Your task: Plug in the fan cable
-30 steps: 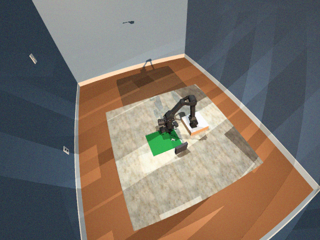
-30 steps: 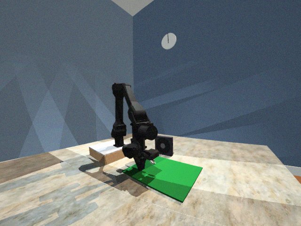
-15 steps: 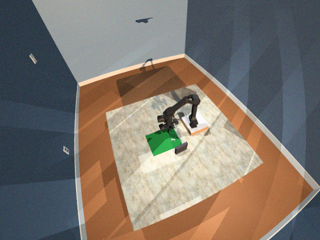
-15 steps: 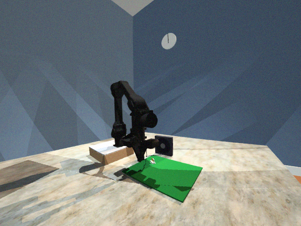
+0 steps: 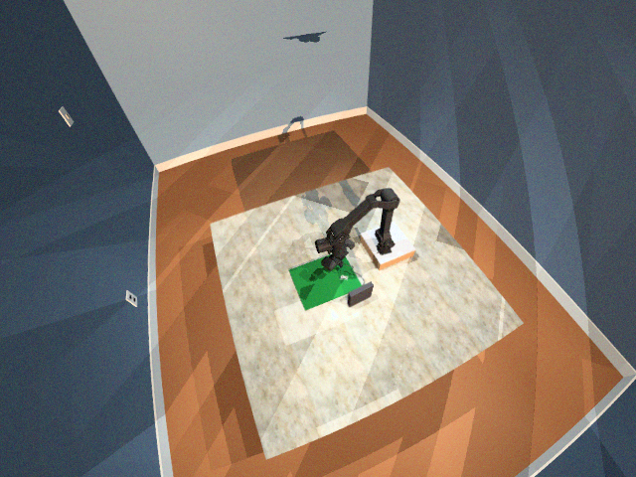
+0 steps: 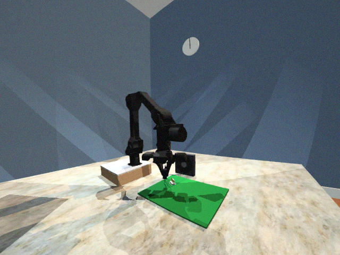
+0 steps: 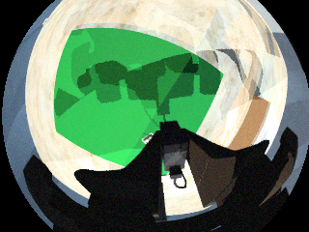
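Observation:
My gripper (image 5: 332, 264) (image 6: 164, 176) (image 7: 170, 133) is shut on the dark fan plug (image 7: 175, 156), whose grey end shows between the fingers in the wrist view. A thin black cable loop (image 7: 181, 183) hangs behind it. The fingertips are a little above the green board (image 5: 313, 297) (image 6: 210, 211) (image 7: 97, 121), near its edge on the arm's side. The small white fan header (image 5: 344, 277) (image 6: 172, 182) (image 7: 148, 139) stands on the board beside the fingertips, apart from the plug. The plug's lower end is hard to make out.
The dark square fan (image 5: 360, 294) (image 6: 185, 164) stands upright just off the board, close to the header. The arm's base sits on a white-topped wooden block (image 5: 397, 260) (image 6: 134, 174) beside the board.

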Motion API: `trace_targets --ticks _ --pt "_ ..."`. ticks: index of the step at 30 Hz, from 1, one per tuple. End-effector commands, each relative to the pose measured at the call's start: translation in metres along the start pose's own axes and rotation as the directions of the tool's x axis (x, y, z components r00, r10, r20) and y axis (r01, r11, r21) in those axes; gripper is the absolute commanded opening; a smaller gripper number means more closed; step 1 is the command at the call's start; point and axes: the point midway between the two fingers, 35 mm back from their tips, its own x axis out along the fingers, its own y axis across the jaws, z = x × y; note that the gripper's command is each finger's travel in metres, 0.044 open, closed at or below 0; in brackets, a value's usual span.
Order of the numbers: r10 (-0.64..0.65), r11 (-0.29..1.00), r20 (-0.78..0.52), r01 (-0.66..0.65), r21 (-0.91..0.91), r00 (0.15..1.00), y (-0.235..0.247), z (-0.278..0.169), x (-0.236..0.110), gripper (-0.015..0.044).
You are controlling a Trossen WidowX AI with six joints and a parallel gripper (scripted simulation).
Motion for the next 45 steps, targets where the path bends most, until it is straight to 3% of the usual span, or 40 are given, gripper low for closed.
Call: trace_targets --ticks 1,14,42,45 --pt "0.001 0.988 -0.007 -0.002 -0.153 1.000 0.006 -0.014 0.000 0.0000" --pt "0.002 0.834 -0.010 -0.007 -0.551 1.000 0.020 -0.054 0.000 0.0000" --pt "0.003 0.827 -0.010 -0.008 -0.562 1.000 0.025 -0.049 -0.001 0.0000" --pt "0.002 0.828 -0.010 -0.007 -0.561 1.000 0.025 -0.049 0.012 0.0000"
